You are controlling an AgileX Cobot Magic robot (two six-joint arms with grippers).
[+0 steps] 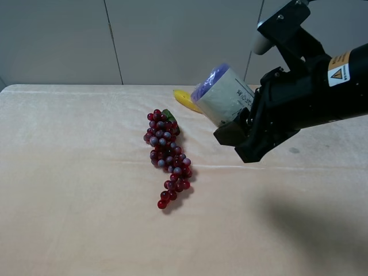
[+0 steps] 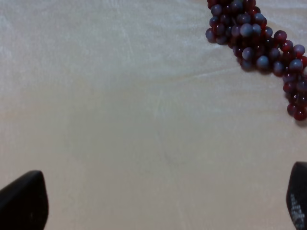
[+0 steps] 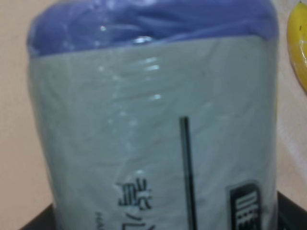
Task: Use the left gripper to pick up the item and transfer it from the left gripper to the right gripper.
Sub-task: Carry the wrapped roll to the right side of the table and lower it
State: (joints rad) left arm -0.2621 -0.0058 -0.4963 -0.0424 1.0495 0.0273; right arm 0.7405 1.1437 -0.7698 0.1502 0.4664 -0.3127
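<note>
One roll of bags, tilted with a purple end up, is pinched in the right gripper (image 1: 248, 115) and held off the table, right of the grape bunch (image 1: 168, 155). The left gripper (image 2: 163, 203) is spread wide and empty beside the grapes; the handover looks done.

Cream-labelled roll of bags with purple-blue top, tilted, gripped aloft over the desk (image 1: 86, 201) in the fingers of the right gripper (image 1: 241, 123).
</note>
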